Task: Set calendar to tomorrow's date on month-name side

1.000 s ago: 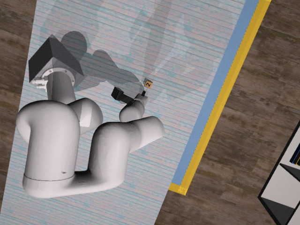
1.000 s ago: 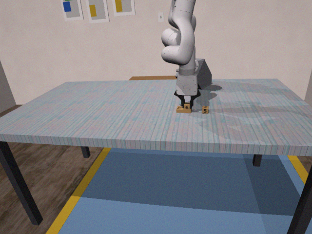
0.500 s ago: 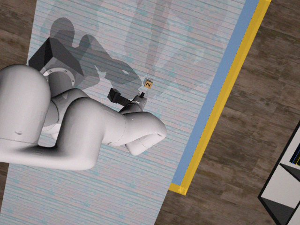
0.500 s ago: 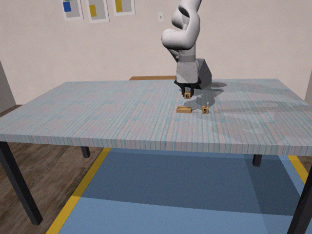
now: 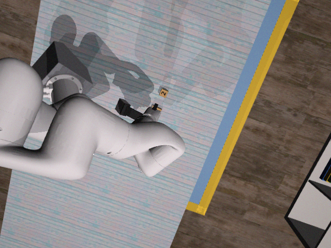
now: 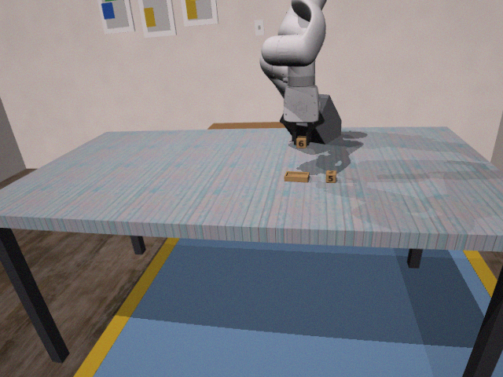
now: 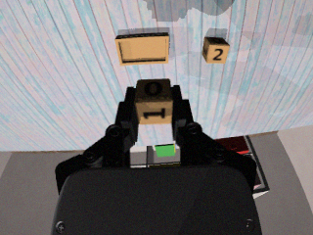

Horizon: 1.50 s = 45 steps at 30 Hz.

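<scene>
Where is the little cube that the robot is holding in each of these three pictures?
Top: the held cube is near the middle, mostly hidden under the arm, below the loose cube.
Exterior: centre right, raised behind the tray, showing a 6.
Wrist: centre, between the tool's fingers, below the tray.
Shared landmark: the loose cube standing on the table.

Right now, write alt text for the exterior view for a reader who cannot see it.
A white robot arm holds a small wooden cube, its front showing 6, in its fingers above a striped table. Nearer the camera, an empty wooden tray lies flat, with a second cube showing 5 standing apart to its right.
</scene>
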Available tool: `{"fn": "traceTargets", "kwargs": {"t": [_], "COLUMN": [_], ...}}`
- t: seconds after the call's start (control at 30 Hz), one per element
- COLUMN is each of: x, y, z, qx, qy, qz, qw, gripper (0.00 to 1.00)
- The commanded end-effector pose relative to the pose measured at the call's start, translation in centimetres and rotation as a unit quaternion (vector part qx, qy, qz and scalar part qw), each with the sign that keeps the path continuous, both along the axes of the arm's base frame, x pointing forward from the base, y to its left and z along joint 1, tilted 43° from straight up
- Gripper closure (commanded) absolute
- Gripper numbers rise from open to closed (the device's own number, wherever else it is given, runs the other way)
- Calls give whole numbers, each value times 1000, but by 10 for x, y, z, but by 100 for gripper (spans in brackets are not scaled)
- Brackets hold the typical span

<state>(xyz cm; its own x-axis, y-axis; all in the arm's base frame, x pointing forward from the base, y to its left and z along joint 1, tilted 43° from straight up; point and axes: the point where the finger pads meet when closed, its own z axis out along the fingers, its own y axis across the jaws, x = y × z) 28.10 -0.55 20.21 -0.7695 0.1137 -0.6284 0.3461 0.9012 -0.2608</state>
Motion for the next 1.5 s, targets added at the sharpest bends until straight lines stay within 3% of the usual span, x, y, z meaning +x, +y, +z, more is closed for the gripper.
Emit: {"fn": "traceTargets", "kwargs": {"t": [0.0, 0.13, 0.3, 0.6, 0.7, 0.73, 0.87, 1.1, 1.17, 1.23, 1.27, 1.3, 1.37, 1.47], "x": [0, -1, -5, -11, -11, -13, -15, -18, -20, -20, -20, -21, -22, -23], "y": [0, -3, -12, -26, -27, -31, -35, -44, -48, -48, -49, -52, -53, -57], "z": [1, 1, -1, -3, -3, -3, -4, -4, -4, -4, -4, -3, -3, -3], "qx": [5, 18, 71, 159, 159, 186, 213, 268, 288, 288, 296, 314, 323, 345], "qy": [-4, -10, -40, -95, -95, -113, -131, -172, -187, -187, -193, -208, -215, -234], "qz": [-7, -25, -101, -232, -233, -273, -314, -399, -430, -430, -441, -469, -482, -516], "qw": [1000, 999, 992, 955, 955, 937, 916, 860, 835, 835, 825, 799, 786, 748], "gripper": [73, 73, 73, 73, 73, 73, 73, 73, 73, 73, 73, 73, 73, 73]}}
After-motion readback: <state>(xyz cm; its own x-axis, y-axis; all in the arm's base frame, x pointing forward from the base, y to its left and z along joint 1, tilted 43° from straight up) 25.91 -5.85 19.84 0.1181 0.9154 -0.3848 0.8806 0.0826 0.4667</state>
